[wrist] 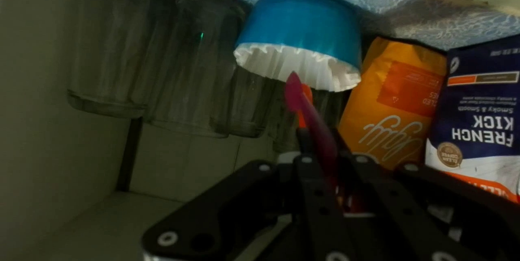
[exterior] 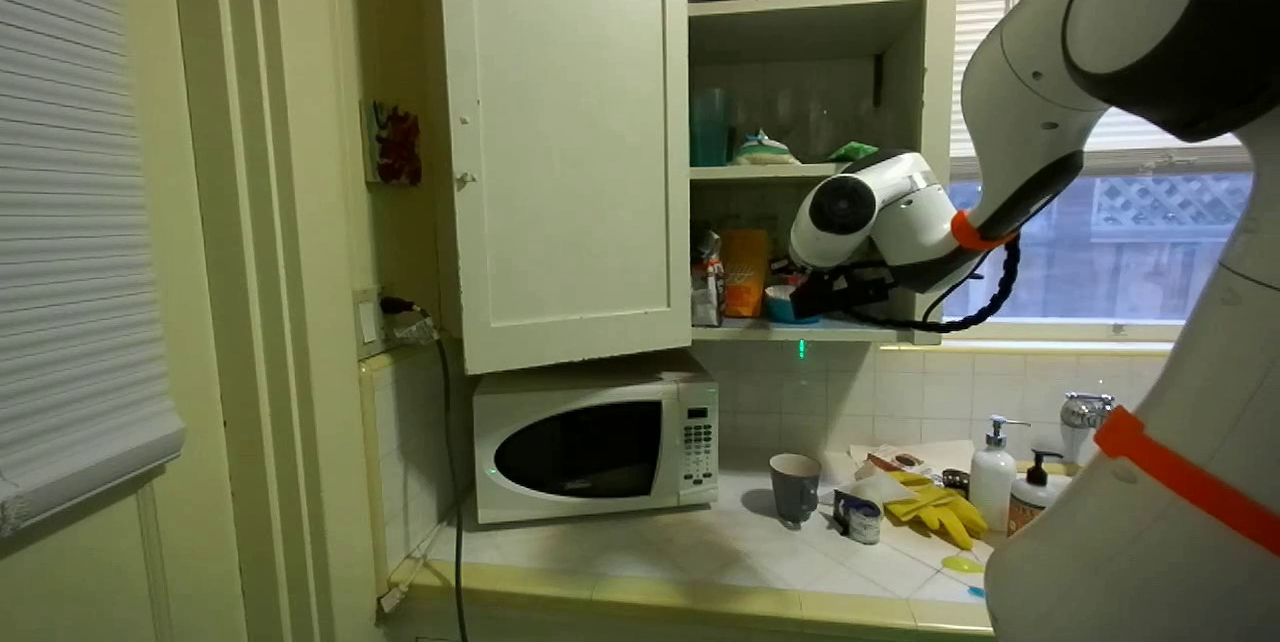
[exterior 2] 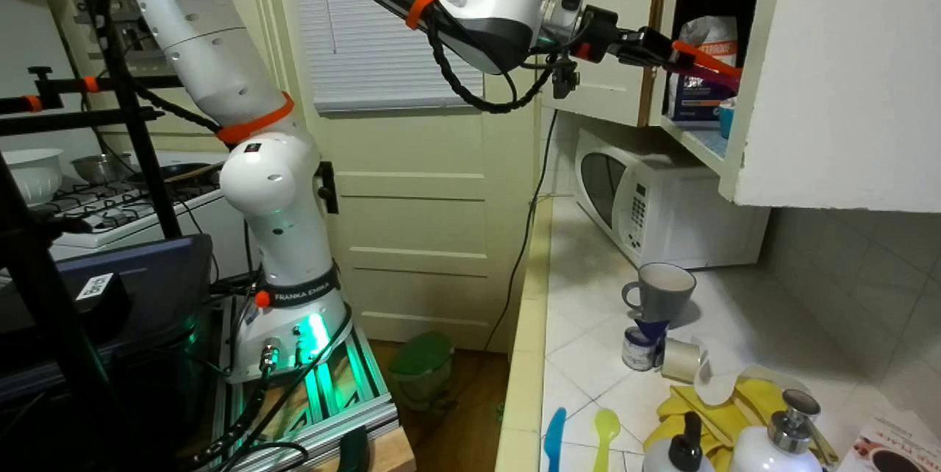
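Note:
My gripper [exterior 2: 665, 51] is at the mouth of the open cupboard, shut on a pink utensil and an orange utensil. The pink utensil [exterior 2: 709, 76] and the orange utensil [exterior 2: 706, 58] point into the cupboard. In the wrist view, the pink utensil [wrist: 310, 114] lies between the fingers [wrist: 321, 141], with the orange utensil [wrist: 306, 92] partly hidden behind it. Their tips appear in front of the white pleated opening of a blue cup-shaped stack [wrist: 300, 25]; whether they touch it I cannot tell. The blue stack stands on the lowest shelf, also in an exterior view [exterior: 785, 305].
Clear glasses [wrist: 191, 66], an orange bag [wrist: 394, 102] and a dark blue coffee bag [wrist: 479, 106] stand around the blue stack. The cupboard door [exterior: 570, 142] hangs open. Below are a microwave [exterior: 600, 442], grey mug [exterior: 796, 492], yellow gloves [exterior: 935, 507], blue knife [exterior 2: 555, 439] and green spoon [exterior 2: 606, 431].

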{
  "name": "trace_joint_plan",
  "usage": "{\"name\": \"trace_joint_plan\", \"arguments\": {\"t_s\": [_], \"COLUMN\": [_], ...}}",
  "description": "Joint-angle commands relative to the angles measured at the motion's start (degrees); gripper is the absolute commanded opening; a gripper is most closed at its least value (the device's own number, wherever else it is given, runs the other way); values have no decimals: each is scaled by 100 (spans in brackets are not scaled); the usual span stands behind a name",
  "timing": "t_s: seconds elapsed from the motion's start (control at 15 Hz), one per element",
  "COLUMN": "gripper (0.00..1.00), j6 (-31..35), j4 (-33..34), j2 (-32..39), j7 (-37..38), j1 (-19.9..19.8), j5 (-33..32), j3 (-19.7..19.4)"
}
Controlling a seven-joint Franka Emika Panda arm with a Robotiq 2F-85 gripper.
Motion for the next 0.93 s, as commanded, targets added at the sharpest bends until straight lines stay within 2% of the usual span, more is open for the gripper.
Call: {"name": "trace_joint_plan", "arguments": {"t_s": [0.0,0.87], "gripper": [3,3], "j6": [198,742], "j4": [285,1215], "j2": [354,1420], "j7": [260,164], "j1": [51,-26], "j5": [-108,81], "j3": [-129,-363]}}
